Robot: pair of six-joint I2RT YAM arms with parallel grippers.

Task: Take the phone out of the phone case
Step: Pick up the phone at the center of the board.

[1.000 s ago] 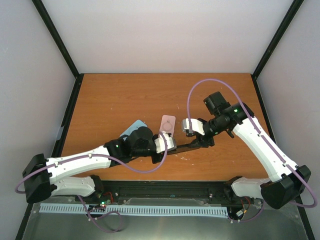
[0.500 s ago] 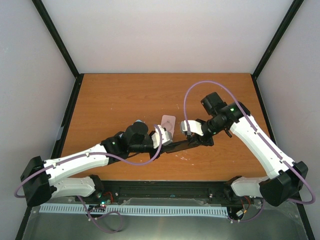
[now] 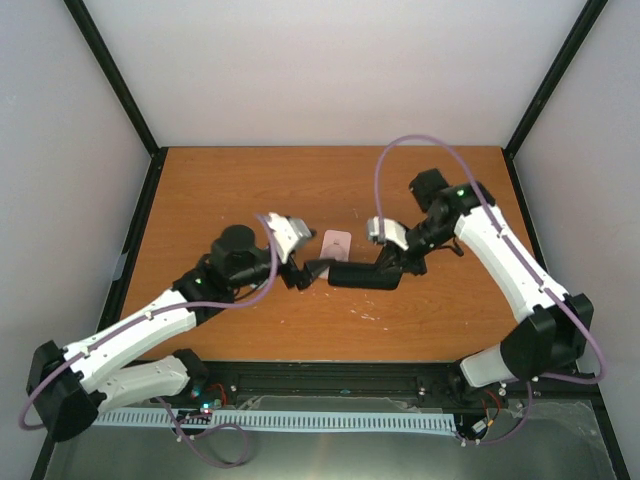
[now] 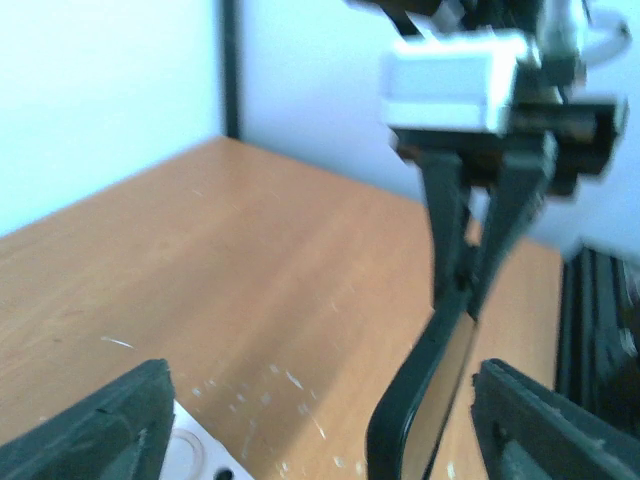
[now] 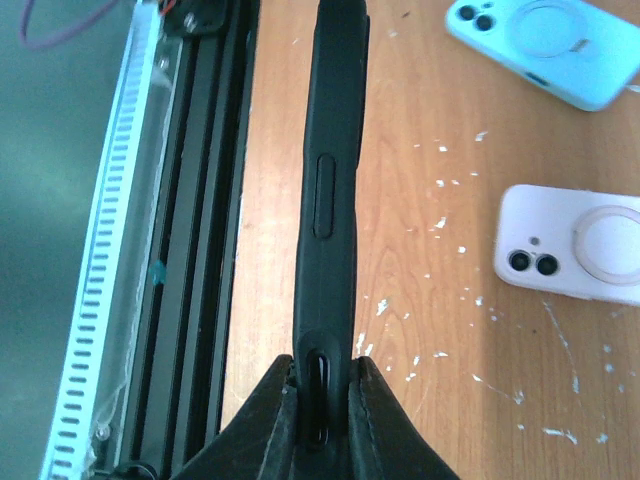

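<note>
A black phone case (image 3: pixel 363 275) is held edge-on above the table by my right gripper (image 3: pixel 397 264), which is shut on its end (image 5: pixel 327 395). The case runs straight away from the fingers in the right wrist view (image 5: pixel 332 170), side button showing. I cannot tell whether a phone sits inside it. My left gripper (image 3: pixel 305 272) is open at the case's other end. In the left wrist view the case (image 4: pixel 425 395) hangs between the spread fingers, close to the right finger (image 4: pixel 550 420), and my left gripper (image 4: pixel 320 430) touches nothing.
A pale pink phone (image 5: pixel 575 245) lies back-up on the table, also in the top view (image 3: pixel 337 243). A light blue phone (image 5: pixel 545 45) lies beyond it. The black rail and white cable chain (image 5: pixel 110 250) run along the table's near edge.
</note>
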